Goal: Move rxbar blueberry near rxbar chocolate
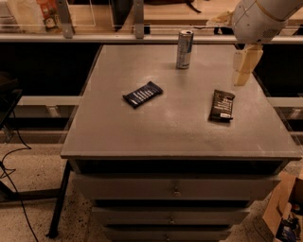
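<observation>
The rxbar blueberry (143, 94), a navy-blue bar with white lettering, lies flat at an angle left of the middle of the grey table (156, 127). The rxbar chocolate (221, 106), a black-brown bar, lies flat near the table's right side, well apart from the blue bar. My gripper (243, 67) hangs from the white arm (258, 19) at the upper right, above the table's far right part. It is beyond the chocolate bar, far from the blueberry bar, and holds nothing.
A slim silver can (184, 49) stands upright at the back middle of the table. A rail and shelf with items (47, 14) run behind. Drawers (175, 189) sit below the top. A cardboard box (286, 212) stands on the floor at the right.
</observation>
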Robot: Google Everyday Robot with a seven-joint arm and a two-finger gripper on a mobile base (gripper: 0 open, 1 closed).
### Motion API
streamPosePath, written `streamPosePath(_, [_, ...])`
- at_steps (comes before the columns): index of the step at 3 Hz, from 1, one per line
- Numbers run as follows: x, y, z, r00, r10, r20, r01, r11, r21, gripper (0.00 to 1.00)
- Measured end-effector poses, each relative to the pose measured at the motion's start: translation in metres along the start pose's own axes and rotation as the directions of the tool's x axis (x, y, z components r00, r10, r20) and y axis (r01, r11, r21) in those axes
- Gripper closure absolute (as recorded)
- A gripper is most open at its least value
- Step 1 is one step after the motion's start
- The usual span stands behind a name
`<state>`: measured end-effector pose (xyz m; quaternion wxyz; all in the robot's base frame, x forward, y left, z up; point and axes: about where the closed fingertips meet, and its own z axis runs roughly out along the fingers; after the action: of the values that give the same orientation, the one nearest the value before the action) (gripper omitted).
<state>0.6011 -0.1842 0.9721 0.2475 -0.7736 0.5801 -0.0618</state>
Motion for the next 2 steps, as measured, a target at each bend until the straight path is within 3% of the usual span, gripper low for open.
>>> streamPosePath(1, [-0.014, -0.008, 0.025, 0.994, -0.112, 0.003, 0.112, 0.9903, -0.081, 0.00])
streamPosePath(2, [-0.023, -0.017, 0.047, 0.983, -0.181, 0.021, 0.182, 0.9750, -0.127, 0.00])
